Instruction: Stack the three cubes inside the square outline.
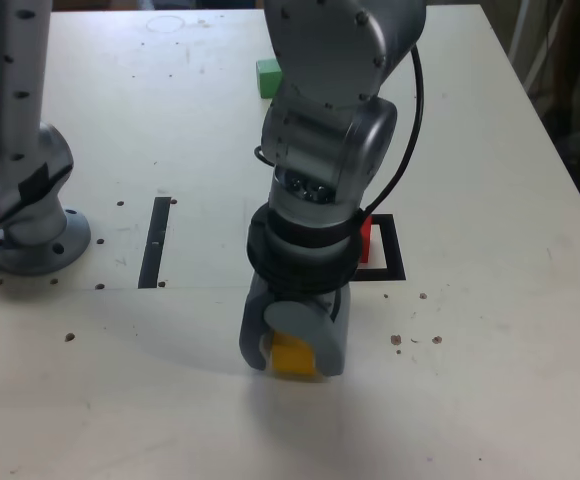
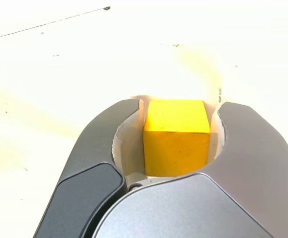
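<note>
Gripper flanks yellow cube, jaws apart, clamping unclear | exterior view: yellow cube at seven o'clock from black square outline; red cube within, partly hidden; green cube at eleven

The yellow cube looks matt and smooth, the gripper smooth, satin-grey like coated metal, and the white tabletop smooth with a faint sheen, roughened by dark chips.

Three cubes were seen: one yellow, one red and one green. One outline and one strip were counted.
</note>
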### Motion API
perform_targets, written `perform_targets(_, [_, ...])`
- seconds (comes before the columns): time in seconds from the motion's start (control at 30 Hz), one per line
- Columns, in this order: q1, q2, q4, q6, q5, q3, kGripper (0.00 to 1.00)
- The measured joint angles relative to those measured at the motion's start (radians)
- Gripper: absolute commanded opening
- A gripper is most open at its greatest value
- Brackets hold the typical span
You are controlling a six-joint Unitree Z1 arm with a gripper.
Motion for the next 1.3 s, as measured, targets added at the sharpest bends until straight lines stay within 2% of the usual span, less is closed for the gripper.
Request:
perform_targets(0.27, [0.006,-0.042,0.108,0.002,0.029,-0.078,0.28])
perform_targets(0.43, [0.045,-0.043,0.254,0.035,0.059,-0.211,0.28])
perform_targets(0.53, [0.092,-0.046,0.297,0.065,0.070,-0.258,0.28])
perform_targets(0.77, [0.236,-0.050,0.339,0.133,0.073,-0.331,0.28])
perform_targets(0.97, [0.333,-0.041,0.341,0.172,0.078,-0.340,0.28])
perform_targets(1.3, [0.386,-0.007,0.339,0.218,0.079,-0.336,0.28])
